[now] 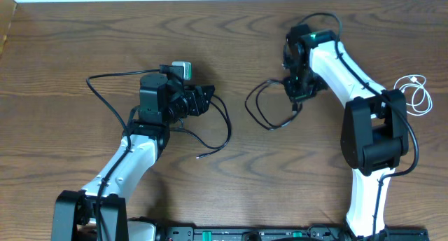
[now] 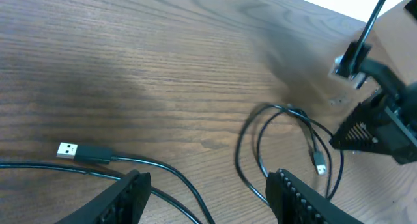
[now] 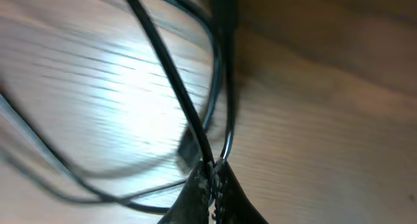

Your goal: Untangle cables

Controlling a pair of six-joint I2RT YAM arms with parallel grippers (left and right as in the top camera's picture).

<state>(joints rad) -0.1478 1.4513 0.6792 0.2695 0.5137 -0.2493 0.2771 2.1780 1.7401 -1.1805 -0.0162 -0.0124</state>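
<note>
Hard against the right wrist camera, the right gripper (image 3: 212,177) has its two fingertips pressed together. Thin strands of the looped black cable (image 3: 171,74) run down into the pinch, so the jaws are closed on that cable. The view is blurred, and the exact spot of the grip is hard to make out

From overhead, this gripper sits right of centre, toward the far side of the table (image 1: 231,31). The looped cable spreads from it to the left and toward the near side in a loose oval on the wood. In the left wrist view its small plug (image 2: 319,164) shows inside the loop, silver tip pointing down the picture

The left gripper (image 2: 207,188) stands left of centre with its fingers well apart, at a middling width, gripping nothing. The second black cable (image 2: 163,168) runs along the table between and just beyond those fingers and ends in a USB plug (image 2: 66,150) lying flat on the wood. From overhead this cable curves from the gripper out to the right and back toward the near side. It lies apart from the looped cable, with bare wood between the two

The white cable (image 1: 418,95) lies coiled in small loops at the far right of the table, just right of the right arm (image 1: 371,136), well apart from both black cables and touched by neither gripper
</note>
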